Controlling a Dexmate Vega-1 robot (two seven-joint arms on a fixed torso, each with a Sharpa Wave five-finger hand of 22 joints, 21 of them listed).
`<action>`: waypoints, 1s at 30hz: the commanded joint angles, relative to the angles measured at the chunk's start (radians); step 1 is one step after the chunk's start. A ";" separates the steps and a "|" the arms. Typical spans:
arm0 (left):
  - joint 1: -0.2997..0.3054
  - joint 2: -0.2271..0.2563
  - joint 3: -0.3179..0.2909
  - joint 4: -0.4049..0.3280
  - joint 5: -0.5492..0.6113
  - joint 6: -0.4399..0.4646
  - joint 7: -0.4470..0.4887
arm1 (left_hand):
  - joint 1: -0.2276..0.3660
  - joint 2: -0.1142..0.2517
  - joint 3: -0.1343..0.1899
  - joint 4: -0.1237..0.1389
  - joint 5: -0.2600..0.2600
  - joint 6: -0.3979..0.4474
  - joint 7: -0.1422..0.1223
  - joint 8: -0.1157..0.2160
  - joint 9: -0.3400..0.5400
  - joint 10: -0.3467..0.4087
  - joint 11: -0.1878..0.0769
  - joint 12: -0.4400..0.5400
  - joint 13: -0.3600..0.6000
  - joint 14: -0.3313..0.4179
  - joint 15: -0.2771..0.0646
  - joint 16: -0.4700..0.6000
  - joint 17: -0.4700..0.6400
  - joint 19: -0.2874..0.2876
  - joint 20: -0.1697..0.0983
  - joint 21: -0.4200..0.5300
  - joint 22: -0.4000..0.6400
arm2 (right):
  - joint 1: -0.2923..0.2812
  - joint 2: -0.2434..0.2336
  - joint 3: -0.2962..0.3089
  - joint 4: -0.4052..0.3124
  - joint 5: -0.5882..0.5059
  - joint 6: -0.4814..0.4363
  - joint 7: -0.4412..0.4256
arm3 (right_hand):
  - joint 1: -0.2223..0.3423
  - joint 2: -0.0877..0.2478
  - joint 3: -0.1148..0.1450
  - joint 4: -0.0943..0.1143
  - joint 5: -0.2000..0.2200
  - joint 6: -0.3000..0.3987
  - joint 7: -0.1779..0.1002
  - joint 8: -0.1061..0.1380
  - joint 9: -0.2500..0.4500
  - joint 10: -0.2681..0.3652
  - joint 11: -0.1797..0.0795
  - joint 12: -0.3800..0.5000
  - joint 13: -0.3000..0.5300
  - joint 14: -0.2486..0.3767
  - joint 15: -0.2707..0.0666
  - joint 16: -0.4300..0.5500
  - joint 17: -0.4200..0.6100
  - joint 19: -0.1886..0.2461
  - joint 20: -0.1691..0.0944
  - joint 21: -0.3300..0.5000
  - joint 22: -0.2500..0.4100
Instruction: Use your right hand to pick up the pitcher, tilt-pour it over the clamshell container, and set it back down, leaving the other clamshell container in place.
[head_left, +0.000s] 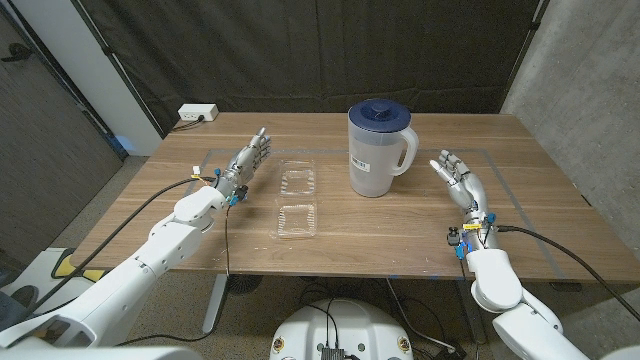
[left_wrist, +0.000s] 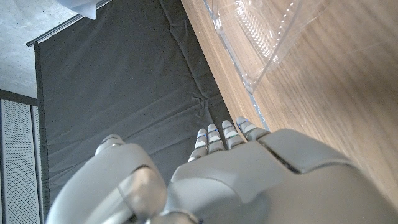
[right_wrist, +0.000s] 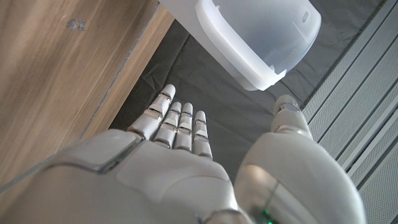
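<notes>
We see the pitcher (head_left: 378, 149) upright on the worktop (head_left: 560, 225), our right hand (head_left: 457, 177) near it, apparently not touching, fingers released; the left hand (head_left: 246, 162) likewise holds nothing.

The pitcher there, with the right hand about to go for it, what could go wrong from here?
The right hand is open and apart from the pitcher, so a poor hold on the handle could let it slip. The two clamshell containers lie close together, so a pour could spill into the wrong one. They look light, so a swing of the pitcher could knock them.
</notes>
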 joint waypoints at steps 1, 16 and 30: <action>-0.003 0.002 0.004 0.009 -0.003 -0.002 -0.018 | 0.005 0.003 -0.004 0.000 0.004 0.007 0.004 0.003 0.004 0.007 -0.001 -0.001 0.006 0.004 0.002 0.001 0.003 -0.002 0.003 -0.003 0.005 | -0.001 0.012 -0.025 -0.046 -0.120 -0.119 -0.067 | 0.019 -0.005 0.001 0.003 0.010 0.004 -0.003 0.003 0.002 0.010 -0.006 0.006 0.003 0.014 0.000 0.006 0.003 0.014 -0.036 0.002 0.002; 0.012 0.014 -0.015 0.021 -0.023 -0.008 -0.026 | 0.006 0.005 -0.009 0.000 0.003 0.009 0.002 0.001 0.004 0.008 -0.001 -0.003 0.006 0.002 0.000 -0.002 0.003 -0.008 0.009 -0.006 0.006 | 0.079 0.007 -0.086 -0.044 -0.175 -0.196 -0.086 | 0.040 -0.029 -0.013 0.013 0.019 -0.023 0.004 -0.007 0.005 0.007 -0.007 0.006 0.005 0.018 0.000 0.005 0.003 0.023 -0.033 0.002 0.004; 0.008 0.016 -0.019 0.040 -0.032 -0.004 -0.036 | 0.008 0.007 -0.012 0.001 0.003 0.012 0.002 0.000 0.004 0.008 -0.001 -0.005 0.006 0.000 0.001 -0.003 0.003 -0.011 0.013 -0.006 0.006 | 0.143 0.003 -0.126 -0.019 -0.179 -0.216 -0.097 | 0.069 -0.027 -0.024 0.028 0.036 0.004 0.009 0.006 0.011 0.044 -0.011 0.021 0.007 0.075 -0.021 0.019 0.006 0.088 -0.065 0.020 0.006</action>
